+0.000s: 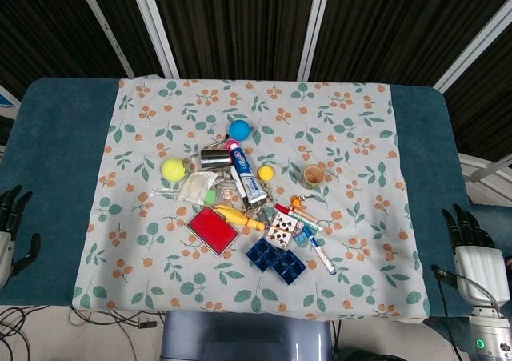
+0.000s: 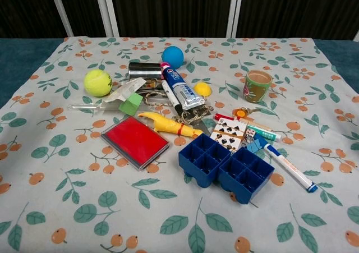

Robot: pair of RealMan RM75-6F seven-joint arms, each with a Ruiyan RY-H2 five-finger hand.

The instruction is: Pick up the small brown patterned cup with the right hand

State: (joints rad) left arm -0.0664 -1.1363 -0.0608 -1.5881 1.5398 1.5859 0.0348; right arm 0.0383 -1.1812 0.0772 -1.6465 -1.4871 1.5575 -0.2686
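We start with the right hand [image 1: 472, 241] parked at the near right edge of the table, fingers extended and slightly spread, holding nothing; the left hand [image 1: 12, 221] rests at the opposite edge, fingers likewise apart and empty. Neither hand shows in the chest view. The small brown patterned cup [image 1: 314, 175] stands upright, mouth up, well ahead of the right fingertips and inboard of them, on the floral tablecloth [image 1: 360, 113]. On its far and outer sides we see only bare cloth, so we judge that side the safer approach. The main risk lies on the cup's near side: an orange keyring trinket [image 2: 241, 113] sits just beside its base, with playing cards [image 2: 227, 135], a die [image 2: 250, 134] and marker pens [image 2: 289, 169] to the cup's near left. A low reach from that side could sweep these items into the cup and tip it. The cup is small and light, we judge, so an uneven finger closure may push it over or slide it toward the small yellow ball [image 2: 202, 88] before a grip forms.
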